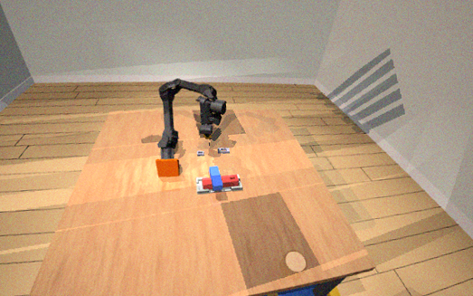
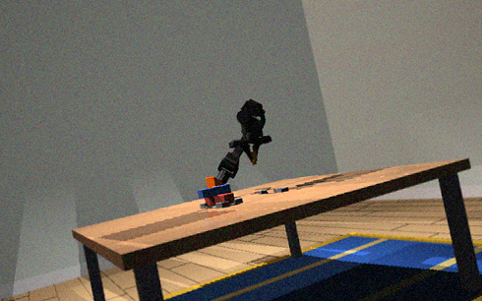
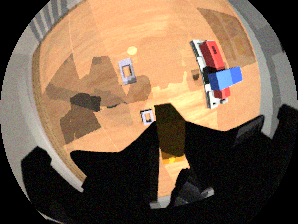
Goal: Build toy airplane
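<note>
The red fuselage (image 1: 231, 181) (image 2: 224, 198) (image 3: 214, 52) lies along the pale jig (image 1: 199, 188) (image 3: 196, 46). The blue wing (image 1: 216, 178) (image 2: 215, 191) (image 3: 227, 78) lies crosswise on top of it; its tab is hidden. My gripper (image 1: 208, 136) (image 2: 253, 156) (image 3: 165, 123) is shut on the tail fin (image 2: 254, 158) (image 3: 170, 127), which looks dark yellow with a brighter edge. The fin is in the air above the table, behind the jig in the top view. The small tail socket on the fuselage shows as a dark mark at the end away from the wing.
Two small grey open holders lie on the table (image 1: 154, 257) (image 2: 368, 182), the larger holder (image 1: 220, 151) (image 3: 129, 81) farther from the fin in the wrist view than the smaller one. The orange block (image 1: 167, 167) (image 2: 211, 182) stands at the arm's base. A pale disc (image 1: 296, 261) lies near the table's front edge.
</note>
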`<state>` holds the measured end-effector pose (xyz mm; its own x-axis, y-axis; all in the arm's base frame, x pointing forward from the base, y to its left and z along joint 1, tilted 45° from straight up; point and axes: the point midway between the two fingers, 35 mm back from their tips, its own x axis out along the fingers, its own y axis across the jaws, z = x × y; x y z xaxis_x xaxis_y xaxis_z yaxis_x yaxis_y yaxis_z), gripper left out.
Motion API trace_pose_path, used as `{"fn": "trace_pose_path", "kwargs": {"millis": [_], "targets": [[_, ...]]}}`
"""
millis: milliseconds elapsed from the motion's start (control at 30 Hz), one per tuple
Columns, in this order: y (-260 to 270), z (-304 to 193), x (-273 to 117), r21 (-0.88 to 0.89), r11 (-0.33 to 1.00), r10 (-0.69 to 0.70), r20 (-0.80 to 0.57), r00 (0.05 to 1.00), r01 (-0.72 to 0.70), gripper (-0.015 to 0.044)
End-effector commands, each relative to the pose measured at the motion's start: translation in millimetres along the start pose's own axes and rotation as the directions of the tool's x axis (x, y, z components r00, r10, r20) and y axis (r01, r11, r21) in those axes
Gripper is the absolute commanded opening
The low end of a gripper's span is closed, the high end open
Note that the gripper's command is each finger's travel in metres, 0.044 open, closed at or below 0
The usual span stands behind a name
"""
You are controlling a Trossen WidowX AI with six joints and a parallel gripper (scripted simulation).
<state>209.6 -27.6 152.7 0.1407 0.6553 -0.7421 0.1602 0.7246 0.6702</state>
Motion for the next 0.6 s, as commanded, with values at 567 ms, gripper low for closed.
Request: {"fn": "trace_pose_path", "kwargs": {"millis": [567], "targets": [[-38, 46, 3, -0.041, 0.999, 0.005, -0.016, 1.0, -0.005, 0.0]]}}
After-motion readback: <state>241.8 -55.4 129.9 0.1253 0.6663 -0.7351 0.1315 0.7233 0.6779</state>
